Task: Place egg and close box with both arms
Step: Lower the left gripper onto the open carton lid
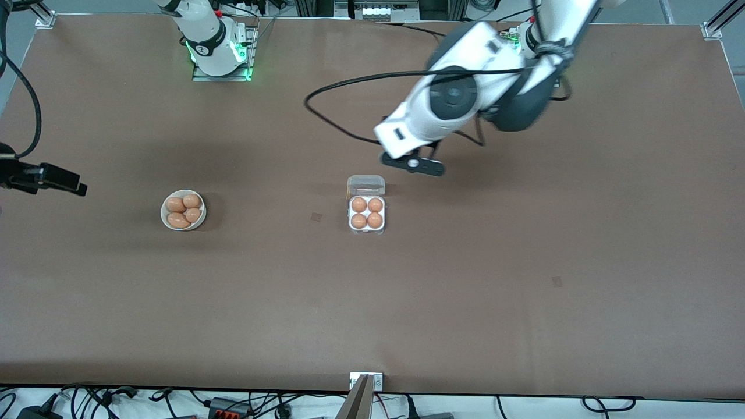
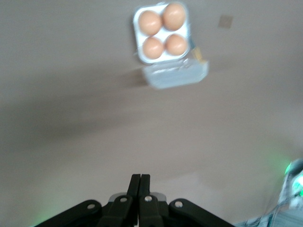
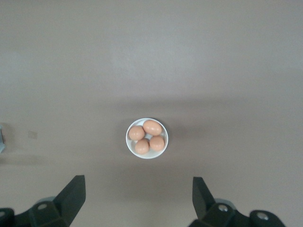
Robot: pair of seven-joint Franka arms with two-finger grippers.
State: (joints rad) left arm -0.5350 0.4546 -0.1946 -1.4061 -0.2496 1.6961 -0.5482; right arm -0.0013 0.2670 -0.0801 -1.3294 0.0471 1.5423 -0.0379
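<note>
The box [image 1: 366, 228] sits mid-table with its clear lid [image 1: 365, 186] folded open flat toward the robots' bases. Every cell holds a brown egg [image 1: 359, 205]. The left wrist view shows the box [image 2: 137, 19], its eggs [image 2: 150, 22] and the open lid [image 2: 176, 75] too. My left gripper [image 1: 414, 165] is shut and empty over bare table just beside the lid, toward the left arm's end; its fingers [image 2: 140, 177] are pressed together. My right gripper [image 1: 70, 184] is open and empty, over the table at the right arm's end; it shows open in the right wrist view [image 3: 137, 183].
A round white bowl [image 1: 163, 214] with several brown eggs [image 1: 185, 209] stands toward the right arm's end of the table; the right wrist view shows the bowl [image 3: 128, 137] too. A black cable [image 1: 326, 87] loops off the left arm. The table is brown.
</note>
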